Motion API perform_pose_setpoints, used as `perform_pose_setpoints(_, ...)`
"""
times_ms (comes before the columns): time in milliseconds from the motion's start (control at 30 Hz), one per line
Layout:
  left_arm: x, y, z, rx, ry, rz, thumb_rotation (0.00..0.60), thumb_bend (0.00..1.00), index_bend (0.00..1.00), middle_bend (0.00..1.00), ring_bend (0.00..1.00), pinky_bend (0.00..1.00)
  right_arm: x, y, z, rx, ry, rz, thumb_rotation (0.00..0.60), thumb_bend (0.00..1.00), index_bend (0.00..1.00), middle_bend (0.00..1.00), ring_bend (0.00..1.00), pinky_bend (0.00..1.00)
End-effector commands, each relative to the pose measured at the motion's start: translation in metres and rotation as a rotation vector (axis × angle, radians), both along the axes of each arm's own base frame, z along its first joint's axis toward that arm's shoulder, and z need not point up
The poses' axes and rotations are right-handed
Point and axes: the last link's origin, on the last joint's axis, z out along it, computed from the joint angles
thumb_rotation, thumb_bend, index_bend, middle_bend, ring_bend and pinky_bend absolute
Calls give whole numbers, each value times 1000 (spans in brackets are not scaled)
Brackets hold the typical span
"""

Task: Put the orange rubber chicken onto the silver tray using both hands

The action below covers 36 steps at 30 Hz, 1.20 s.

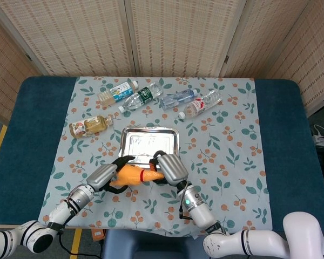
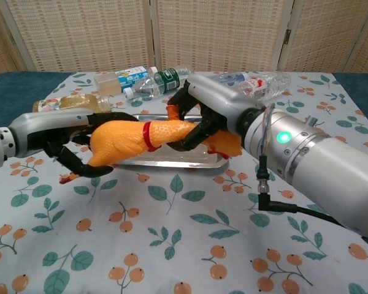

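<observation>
The orange rubber chicken (image 2: 135,139) with a red band on its neck hangs above the cloth, just in front of the silver tray (image 1: 150,142). My left hand (image 2: 80,144) cups its body from behind and below. My right hand (image 2: 199,119) grips the neck and head end. From the head camera, the chicken (image 1: 131,175) sits between the left hand (image 1: 103,175) and the right hand (image 1: 169,167), at the tray's near edge. The near rim and part of the flat inside of the tray (image 2: 165,163) show under the chicken in the chest view.
Several plastic bottles lie on the floral cloth behind the tray: a tea bottle (image 1: 90,126) at the left, a labelled one (image 1: 117,92), a green-labelled one (image 1: 142,96) and two clear ones (image 1: 178,98) (image 1: 202,102). The table's blue edges flank the cloth.
</observation>
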Motion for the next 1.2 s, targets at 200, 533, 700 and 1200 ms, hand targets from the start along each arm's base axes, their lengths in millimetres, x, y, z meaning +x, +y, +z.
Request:
perform_pose_setpoints(200, 1, 2, 0, 66, -71, 76, 600, 564, 690, 616, 545, 710, 0, 1, 0, 1, 1, 0, 600, 376, 954, 634, 833, 1000)
perform_pose_setpoints(533, 3, 1, 2, 194, -53, 32, 600, 834, 894, 960, 869, 1000, 0, 1, -1, 5, 7, -3, 600, 377, 953, 634, 833, 1000)
perform_pose_setpoints(700, 5, -1, 4, 209, -48, 22, 600, 801, 902, 960, 872, 1000, 1, 2, -1, 9, 1, -3, 600, 377, 953, 634, 833, 1000)
perform_pose_setpoints(1200, 15, -10, 23, 45, -160, -69, 600, 320, 0, 0, 0, 83, -8, 1, 8, -26, 13, -13, 600, 372, 955, 641, 833, 1000)
